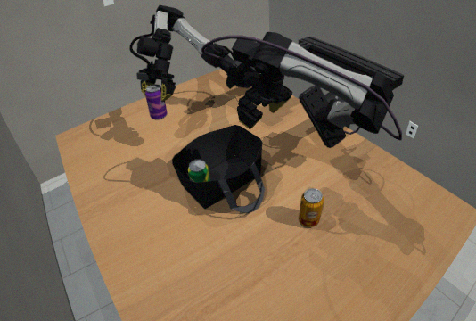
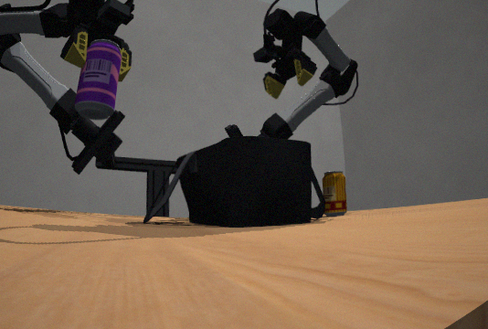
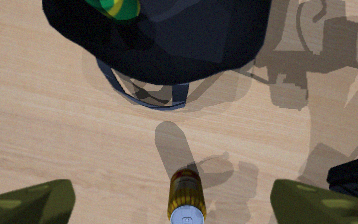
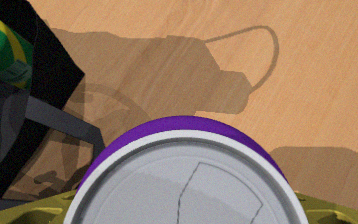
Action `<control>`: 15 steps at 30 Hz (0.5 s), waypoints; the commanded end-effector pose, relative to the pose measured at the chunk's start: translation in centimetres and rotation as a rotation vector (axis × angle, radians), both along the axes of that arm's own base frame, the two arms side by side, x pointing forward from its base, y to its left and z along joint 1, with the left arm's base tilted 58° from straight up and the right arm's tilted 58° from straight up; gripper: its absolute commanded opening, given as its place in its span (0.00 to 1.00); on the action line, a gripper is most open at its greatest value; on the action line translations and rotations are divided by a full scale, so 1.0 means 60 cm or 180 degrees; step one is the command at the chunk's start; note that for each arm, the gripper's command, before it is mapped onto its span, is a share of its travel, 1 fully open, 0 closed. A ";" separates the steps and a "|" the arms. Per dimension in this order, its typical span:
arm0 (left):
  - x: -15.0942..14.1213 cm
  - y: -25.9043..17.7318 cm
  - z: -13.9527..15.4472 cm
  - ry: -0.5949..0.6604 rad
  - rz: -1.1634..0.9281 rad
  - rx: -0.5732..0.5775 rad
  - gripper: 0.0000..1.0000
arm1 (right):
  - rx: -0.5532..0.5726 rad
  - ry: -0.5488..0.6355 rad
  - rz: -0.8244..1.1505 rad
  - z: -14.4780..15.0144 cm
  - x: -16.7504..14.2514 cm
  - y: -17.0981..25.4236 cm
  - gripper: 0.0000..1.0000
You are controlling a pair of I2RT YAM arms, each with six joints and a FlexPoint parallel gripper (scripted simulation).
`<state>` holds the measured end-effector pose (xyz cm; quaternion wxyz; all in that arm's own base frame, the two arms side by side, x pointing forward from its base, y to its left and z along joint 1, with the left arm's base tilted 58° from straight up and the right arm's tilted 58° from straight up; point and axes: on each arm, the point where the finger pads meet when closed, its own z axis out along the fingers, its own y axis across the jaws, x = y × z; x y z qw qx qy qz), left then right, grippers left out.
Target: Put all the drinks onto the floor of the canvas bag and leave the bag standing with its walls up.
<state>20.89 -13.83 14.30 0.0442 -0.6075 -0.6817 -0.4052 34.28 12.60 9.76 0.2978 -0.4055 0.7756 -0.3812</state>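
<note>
Top view: the black canvas bag stands on the worktop, walls up, mouth open. A grey handle hangs outside it, on the side towards the orange can.

Green can inside the bag, at the left of its mouth in the top view. I cannot tell whether it touches the bag floor.

Purple can held up by my right gripper, fingers closed on its sides near the lid. It hangs slightly tilted, clear above the worktop, far left of the bag in the top view and outside it.

Orange can upright on the worktop, right of the bag and nearer in the top view, apart from it.

My left gripper is spread wide with nothing in it, raised above the worktop. From its wrist camera, I see the orange can between the fingertips, but lower down.
</note>
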 end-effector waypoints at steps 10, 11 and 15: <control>-0.001 -0.014 0.009 -0.0017 -0.0034 -0.0093 1.00 | 0.0341 -0.0218 0.0189 -0.013 0.009 0.083 0.67; -0.001 -0.014 0.009 -0.0017 -0.0034 -0.0093 1.00 | 0.0307 -0.0211 0.0217 -0.011 0.009 0.082 0.67; -0.001 -0.014 0.009 -0.0017 -0.0034 -0.0093 1.00 | 0.0249 -0.0151 0.0230 -0.024 -0.004 0.070 0.67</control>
